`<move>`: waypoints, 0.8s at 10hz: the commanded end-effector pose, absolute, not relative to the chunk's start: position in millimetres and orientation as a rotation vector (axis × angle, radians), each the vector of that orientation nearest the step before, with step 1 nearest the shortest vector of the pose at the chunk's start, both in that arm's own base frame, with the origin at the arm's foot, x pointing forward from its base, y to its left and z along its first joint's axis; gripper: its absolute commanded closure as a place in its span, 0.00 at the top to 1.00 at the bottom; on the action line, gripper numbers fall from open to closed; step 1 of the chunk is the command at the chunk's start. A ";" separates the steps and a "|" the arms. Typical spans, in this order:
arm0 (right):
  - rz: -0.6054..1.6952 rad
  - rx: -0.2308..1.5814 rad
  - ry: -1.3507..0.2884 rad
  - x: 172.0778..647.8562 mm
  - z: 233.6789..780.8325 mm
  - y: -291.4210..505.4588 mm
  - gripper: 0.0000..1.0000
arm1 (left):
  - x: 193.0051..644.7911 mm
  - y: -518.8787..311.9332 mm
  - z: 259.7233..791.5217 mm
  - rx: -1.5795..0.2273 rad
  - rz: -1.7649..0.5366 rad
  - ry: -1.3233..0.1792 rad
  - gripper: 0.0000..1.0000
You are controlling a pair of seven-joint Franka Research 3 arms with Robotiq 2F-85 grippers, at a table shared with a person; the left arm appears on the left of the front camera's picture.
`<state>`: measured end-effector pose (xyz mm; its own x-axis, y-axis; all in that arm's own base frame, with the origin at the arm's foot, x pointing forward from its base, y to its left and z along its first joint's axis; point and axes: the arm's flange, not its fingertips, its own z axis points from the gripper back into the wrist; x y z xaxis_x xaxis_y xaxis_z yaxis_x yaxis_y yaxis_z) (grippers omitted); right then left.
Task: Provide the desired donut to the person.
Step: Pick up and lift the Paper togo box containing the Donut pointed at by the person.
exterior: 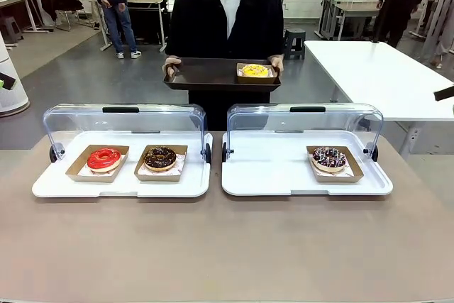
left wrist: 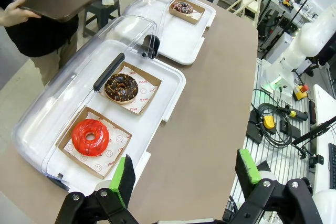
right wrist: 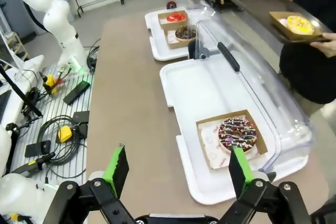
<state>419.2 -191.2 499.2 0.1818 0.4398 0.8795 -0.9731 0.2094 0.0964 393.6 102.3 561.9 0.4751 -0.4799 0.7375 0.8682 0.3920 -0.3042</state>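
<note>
1. Open lab hall with a grey floor, and other tables and people far back. A brown counter [exterior: 227,246] is in the foreground. All positions below are given from the left display tray [exterior: 71,188], which is white and flat.
2. The left display tray's clear lid [exterior: 120,122] is swung up along its far edge. On the tray is a red donut [exterior: 104,159] toward the left end, with a chocolate donut [exterior: 159,157] just beside it on the right. Each sits in its own brown card boat and the boats are apart.
3. The right display tray [exterior: 269,175] lies just beside the left display tray, off its right end with a narrow gap between. Its lid is also raised. A sprinkled donut [exterior: 329,159] in a card boat sits at the end farthest from the left display tray.
4. The person [exterior: 223,26] stands beyond the left display tray's far right corner, across the counter. Both hands hold a dark tray [exterior: 202,74] level and clear of the counter.
5. The yellow donut [exterior: 255,70] is in a card boat on the dark tray, at the end away from the left display tray.
6. The left fingers [left wrist: 125,179] are spread wide and hold nothing. They hang over the counter on the robot's side of the left display tray, nearest the red donut.
7. The right fingers [right wrist: 116,167] are spread wide and hold nothing. They are well off to the right of the left display tray, out past the right end of the right display tray, toward the robot's side.
</note>
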 end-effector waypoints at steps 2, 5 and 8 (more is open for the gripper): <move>1.163 0.798 -0.841 419.2 499.2 -191.2 1.00 | 393.4 100.9 564.8 -0.763 -0.909 -0.608 1.00; 1.163 0.798 -0.841 419.2 499.2 -191.2 1.00 | 393.4 100.9 564.8 -0.763 -0.909 -0.608 1.00; 1.163 0.798 -0.841 419.2 499.2 -191.2 1.00 | 393.4 100.9 564.8 -0.763 -0.909 -0.608 1.00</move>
<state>419.6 -192.3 499.5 0.1843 0.4417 0.8780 -0.9726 0.2107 0.0981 393.6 102.3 561.9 0.4753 -0.4799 0.7374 0.8681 0.3921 -0.3043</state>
